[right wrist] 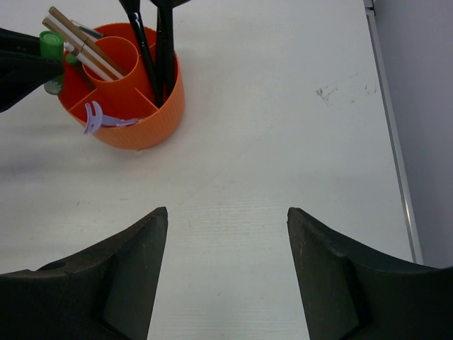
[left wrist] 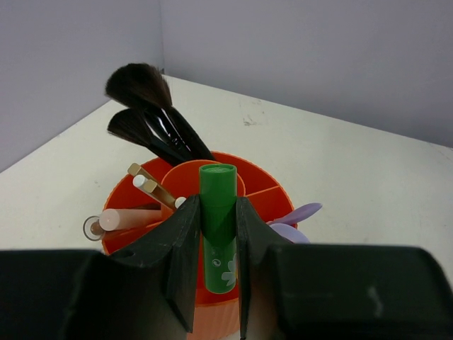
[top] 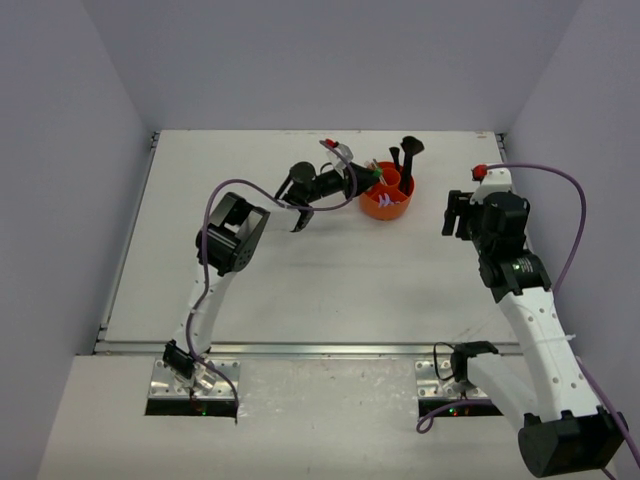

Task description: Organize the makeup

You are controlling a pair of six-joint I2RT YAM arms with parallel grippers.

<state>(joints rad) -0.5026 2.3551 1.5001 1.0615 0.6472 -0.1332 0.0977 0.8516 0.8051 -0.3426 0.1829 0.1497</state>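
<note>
White table (top: 320,285) w/ orange cup (top: 381,211) standing on it.

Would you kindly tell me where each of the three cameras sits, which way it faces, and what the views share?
Top external: above and behind the bases, looking down on the table; left arm and right arm both show.
Left wrist: on the left arm, facing the orange cup; left gripper shut on the green tube.
Right wrist: on the right arm, facing down-table toward the cup; right gripper open.
Shared: all three show the cup and tube.
</note>
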